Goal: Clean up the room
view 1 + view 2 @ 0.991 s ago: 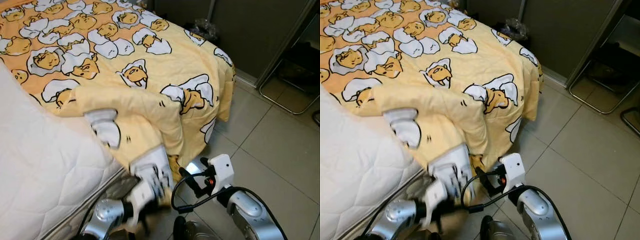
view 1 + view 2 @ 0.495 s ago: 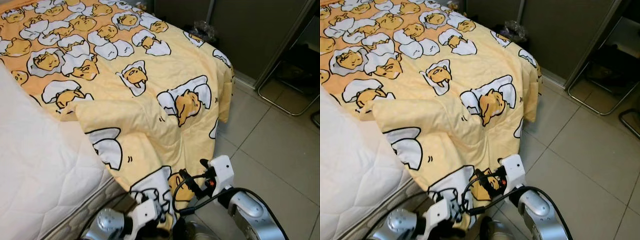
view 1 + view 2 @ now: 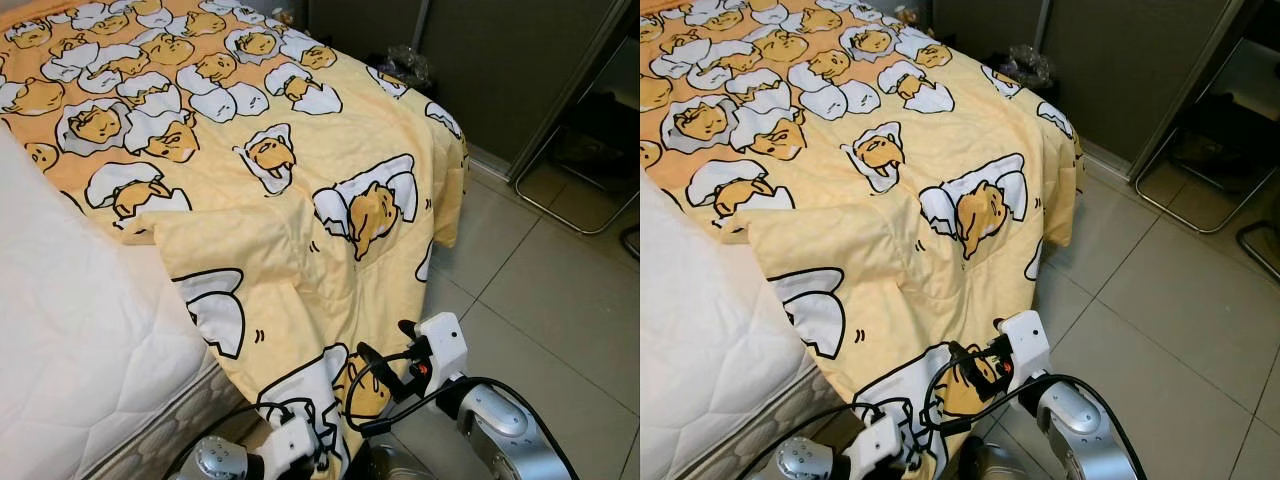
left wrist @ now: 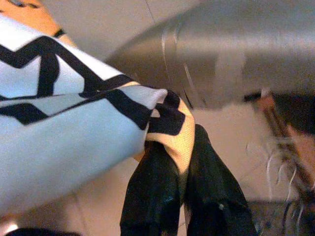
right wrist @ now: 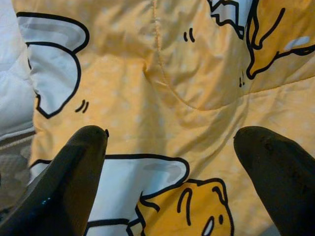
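Across the bed, from the left eye view: yellow patterned blanket spread over most of the top, one corner dragged diagonally off the near edge toward the tiled floor, bare white mattress exposed on the robot's left. Low in the picture, left gripper at the hanging corner, right gripper just beside the same drape. Folding chair well apart by the dark wardrobe.

From the right eye view: same layout, blanket corner falling between the two silver arms, right gripper's fingers against the cloth near the printed figure.

Along the left wrist view: black fingers pressed together on a bunched fold of the blanket, cloth pinched between them and wrapped over the tips. Firm-looking hold, though only a small tuck of fabric.

Along the right wrist view: black fingers spread wide, blanket surface close behind them, nothing between them, no clear contact.

Judged step: pulling the blanket square over the bare mattress. To do it well: keep the left pinch tight, bring the right gripper onto the edge some way along from the left hold and close on a full fold, then lift both together and carry the corner toward the uncovered side, keeping the cloth taut and clear of the floor to avoid a slipped grip.
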Controlling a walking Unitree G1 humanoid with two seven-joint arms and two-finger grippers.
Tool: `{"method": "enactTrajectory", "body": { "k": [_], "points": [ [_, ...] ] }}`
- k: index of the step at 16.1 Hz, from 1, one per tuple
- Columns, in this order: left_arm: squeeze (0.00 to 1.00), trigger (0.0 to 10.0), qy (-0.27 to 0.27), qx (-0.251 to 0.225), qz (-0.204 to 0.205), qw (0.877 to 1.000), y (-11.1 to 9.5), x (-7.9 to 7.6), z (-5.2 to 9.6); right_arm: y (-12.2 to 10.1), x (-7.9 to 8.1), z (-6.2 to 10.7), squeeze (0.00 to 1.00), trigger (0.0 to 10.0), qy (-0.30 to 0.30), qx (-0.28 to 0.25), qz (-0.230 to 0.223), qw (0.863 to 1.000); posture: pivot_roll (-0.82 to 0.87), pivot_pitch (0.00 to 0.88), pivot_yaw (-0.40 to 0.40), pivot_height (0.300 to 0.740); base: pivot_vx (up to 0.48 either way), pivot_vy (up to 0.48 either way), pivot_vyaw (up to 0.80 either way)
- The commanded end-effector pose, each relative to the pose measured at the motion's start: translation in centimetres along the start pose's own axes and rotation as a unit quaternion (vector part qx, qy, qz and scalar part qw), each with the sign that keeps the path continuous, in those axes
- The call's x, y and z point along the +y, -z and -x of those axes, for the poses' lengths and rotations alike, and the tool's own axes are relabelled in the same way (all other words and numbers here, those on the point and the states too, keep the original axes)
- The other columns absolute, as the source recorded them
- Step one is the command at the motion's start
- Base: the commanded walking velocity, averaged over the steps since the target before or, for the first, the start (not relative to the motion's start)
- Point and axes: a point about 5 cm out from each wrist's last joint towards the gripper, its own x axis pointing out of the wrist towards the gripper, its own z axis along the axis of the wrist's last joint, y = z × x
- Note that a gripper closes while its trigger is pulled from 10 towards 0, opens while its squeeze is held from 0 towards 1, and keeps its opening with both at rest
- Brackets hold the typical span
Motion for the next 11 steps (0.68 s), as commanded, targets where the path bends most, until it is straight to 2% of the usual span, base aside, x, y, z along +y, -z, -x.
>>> {"method": "enactTrajectory", "body": {
  "k": [1,2,4,5,7,8,11],
  "points": [
    [0.00,0.0,-0.007,-0.014,0.039,0.999,0.4,0.1,0.3,0.4,0.2,0.2,0.00,10.0,-0.005,0.009,0.000,1.000,-0.15,0.119,-0.023,0.740,0.000,0.000,0.00],
    [0.00,0.0,-0.012,-0.019,0.047,0.999,0.5,0.1,0.4,0.4,0.2,0.2,0.00,10.0,-0.006,0.009,0.001,1.000,-0.15,0.119,-0.023,0.740,0.000,0.000,0.00],
    [0.00,0.0,-0.009,-0.059,0.104,0.993,0.8,-0.2,0.5,0.4,0.2,0.2,0.00,10.0,-0.010,0.011,0.001,1.000,-0.15,0.119,-0.024,0.740,0.000,0.000,0.00],
    [0.00,0.0,-0.014,-0.055,0.097,0.994,0.8,-0.3,0.2,0.4,0.2,0.2,0.00,10.0,-0.011,0.011,0.001,1.000,-0.15,0.118,-0.025,0.740,0.000,0.000,0.00],
    [0.00,0.0,-0.072,-0.035,0.079,0.994,0.8,0.1,-0.2,0.4,0.2,0.2,0.00,10.0,-0.013,0.012,0.001,1.000,-0.15,0.119,-0.026,0.740,0.000,0.000,0.00],
    [0.00,0.0,-0.098,-0.036,0.086,0.991,0.8,0.4,-0.2,0.5,0.2,0.2,0.00,10.0,-0.014,0.012,0.001,1.000,-0.15,0.118,-0.026,0.740,0.000,0.000,0.00],
    [0.00,0.0,-0.101,-0.042,0.101,0.989,0.7,0.3,-0.6,0.5,0.3,0.2,0.00,10.0,-0.015,0.014,-0.001,1.000,-0.15,0.117,-0.026,0.740,0.000,0.000,0.00]
  ]
}}
